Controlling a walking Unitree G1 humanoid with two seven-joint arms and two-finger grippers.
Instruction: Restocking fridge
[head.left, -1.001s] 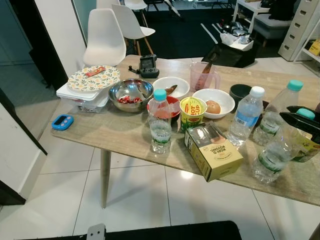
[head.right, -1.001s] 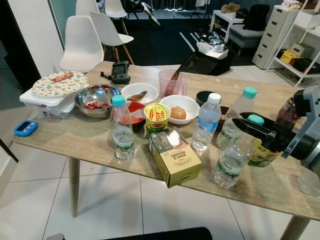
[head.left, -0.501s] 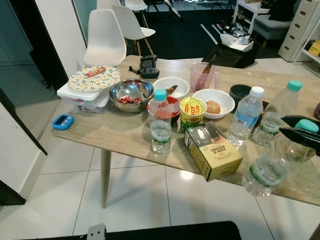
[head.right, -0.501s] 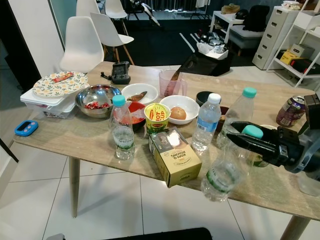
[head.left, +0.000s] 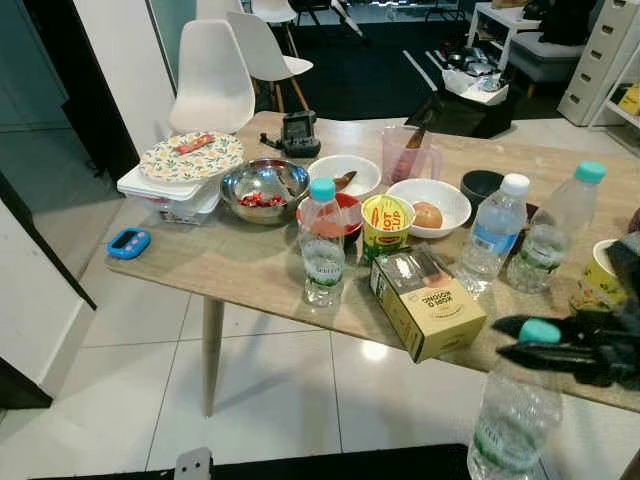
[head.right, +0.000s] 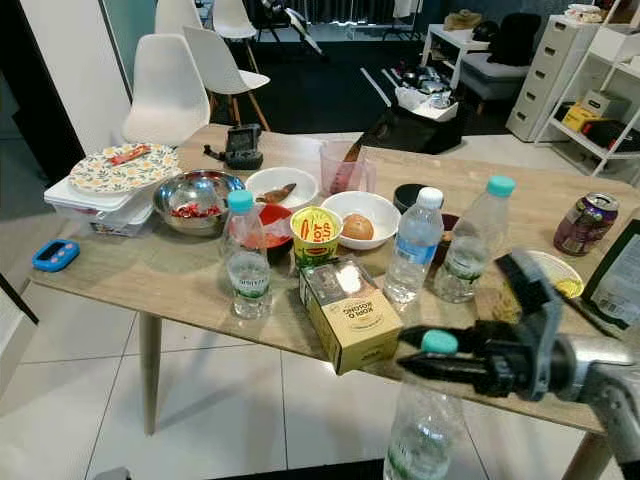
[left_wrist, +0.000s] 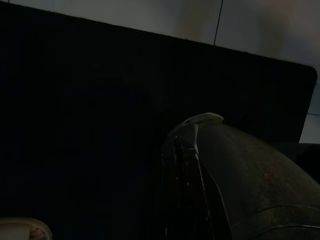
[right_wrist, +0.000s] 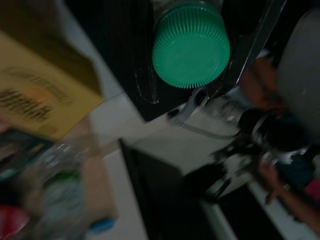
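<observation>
My right gripper (head.right: 440, 362) is shut on the neck of a clear water bottle (head.right: 419, 435) with a teal cap (head.right: 438, 342). The bottle hangs upright in front of the wooden table's (head.left: 250, 270) near edge, its body lower than the tabletop. In the right wrist view the green cap (right_wrist: 191, 44) sits between the two dark fingers (right_wrist: 144, 75). More water bottles stand on the table: a teal-capped one (head.left: 322, 245), a white-capped one (head.left: 493, 232) and another teal-capped one (head.left: 558, 228). The left wrist view is very dark, with a black mat (left_wrist: 100, 125) below the hanging arm.
A yellow box (head.left: 425, 303), a cup of noodles (head.left: 386, 222), several bowls (head.left: 262, 188), a pink jug (head.left: 406, 152), a soda can (head.right: 584, 222) and a blue timer (head.left: 128, 242) crowd the table. White chairs (head.left: 210, 75) stand behind it. A black mat (head.left: 330, 465) lies on the tiles at my feet.
My right gripper has lifted the bottle off the table's right side and carried it toward me and down, past the front edge. The other things have stayed put.
</observation>
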